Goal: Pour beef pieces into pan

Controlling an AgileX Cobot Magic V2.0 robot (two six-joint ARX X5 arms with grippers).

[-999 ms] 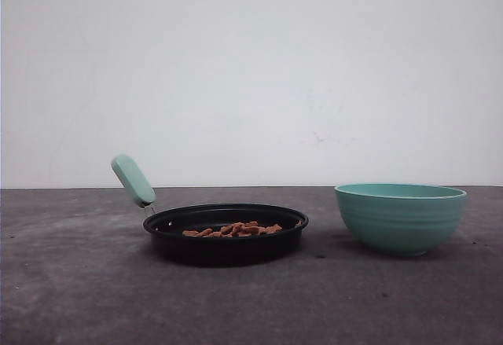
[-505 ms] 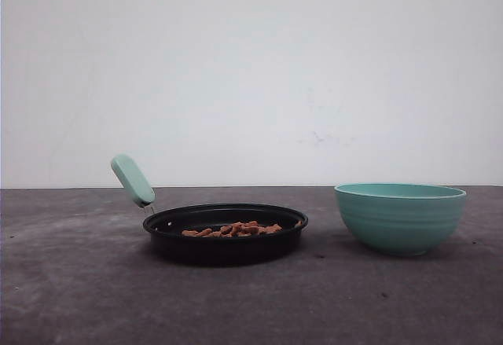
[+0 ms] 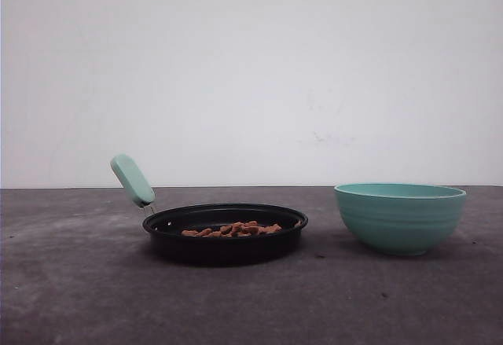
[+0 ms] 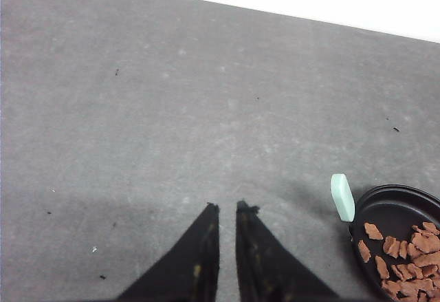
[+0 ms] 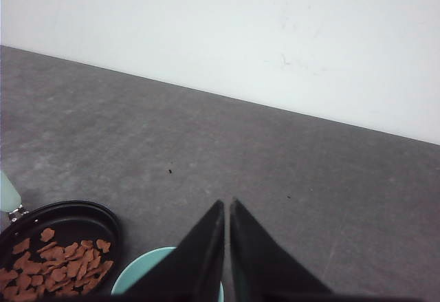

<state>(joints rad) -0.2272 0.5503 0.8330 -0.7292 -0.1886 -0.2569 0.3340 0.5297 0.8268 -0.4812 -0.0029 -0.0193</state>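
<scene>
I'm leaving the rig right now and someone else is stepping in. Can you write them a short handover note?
Left end effector: shut, holding nothing, above bare table.
Right end effector: shut, holding nothing, above the teal ribbed bowl.
The small reddish-brown beef pieces lie in the shallow black pan with the mint-green handle, left of the bowl.
Done: the pour looks complete.
Left: nothing obvious; the bowl's inside is mostly hidden, so check it.
</scene>
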